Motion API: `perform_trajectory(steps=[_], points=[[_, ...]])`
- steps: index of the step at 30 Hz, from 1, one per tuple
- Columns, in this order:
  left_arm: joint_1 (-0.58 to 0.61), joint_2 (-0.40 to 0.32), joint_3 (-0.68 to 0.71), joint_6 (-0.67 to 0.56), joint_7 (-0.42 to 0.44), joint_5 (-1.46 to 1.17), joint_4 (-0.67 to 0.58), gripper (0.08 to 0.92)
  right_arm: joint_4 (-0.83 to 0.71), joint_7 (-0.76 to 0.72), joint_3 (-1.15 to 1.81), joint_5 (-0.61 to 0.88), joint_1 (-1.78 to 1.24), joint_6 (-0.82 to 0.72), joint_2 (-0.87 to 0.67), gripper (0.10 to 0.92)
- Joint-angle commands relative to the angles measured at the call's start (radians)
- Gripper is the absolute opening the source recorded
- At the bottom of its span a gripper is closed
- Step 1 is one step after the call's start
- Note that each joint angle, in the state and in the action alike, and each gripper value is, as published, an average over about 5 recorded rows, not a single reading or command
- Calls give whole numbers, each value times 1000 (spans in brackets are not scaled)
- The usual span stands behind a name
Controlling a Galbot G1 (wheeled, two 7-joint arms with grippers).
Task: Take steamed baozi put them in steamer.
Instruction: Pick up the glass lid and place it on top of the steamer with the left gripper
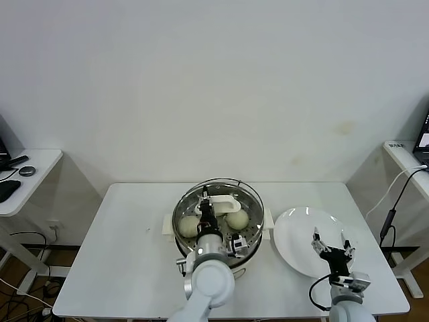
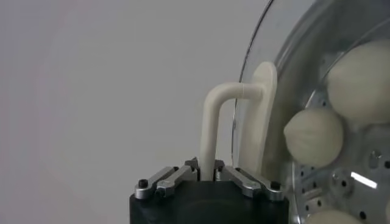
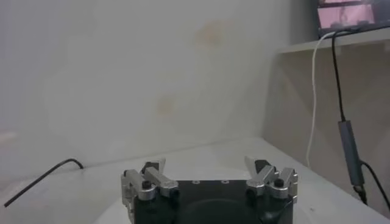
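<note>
Right pincer [image 1: 333, 245], nearest, hangs wide apart over the flat round white plate [image 1: 295, 231]; left pincer [image 2: 207, 177] is clamped on the round glass lid's white handle [image 2: 214, 122]; soft cream-white dough buns [image 1: 236, 219] sit inside the shiny steel steamer pot [image 1: 251, 198] mid-counter; they look squashy, so hold their sides gently.

A plain white wall [image 1: 214, 80] runs behind a white table [image 1: 134, 268]. Off to each side stands a white side desk: the left one [image 1: 37, 168] carries small dark items, the right one [image 1: 405, 154] trails cables [image 1: 392, 208] floorward.
</note>
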Motion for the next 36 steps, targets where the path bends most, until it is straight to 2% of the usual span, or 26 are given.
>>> perform_trajectory(steps=[1, 22, 36], points=[[-13, -6, 6, 1, 0, 14, 38, 182, -7, 0, -1, 0, 3, 1, -3, 823], [9, -5, 12, 0, 1, 75, 51, 182, -9, 0, -7, 0, 6, 4, 0, 823], [22, -2, 18, -1, 49, 121, 26, 181, -11, -1, -16, -2, 9, 5, 5, 823]])
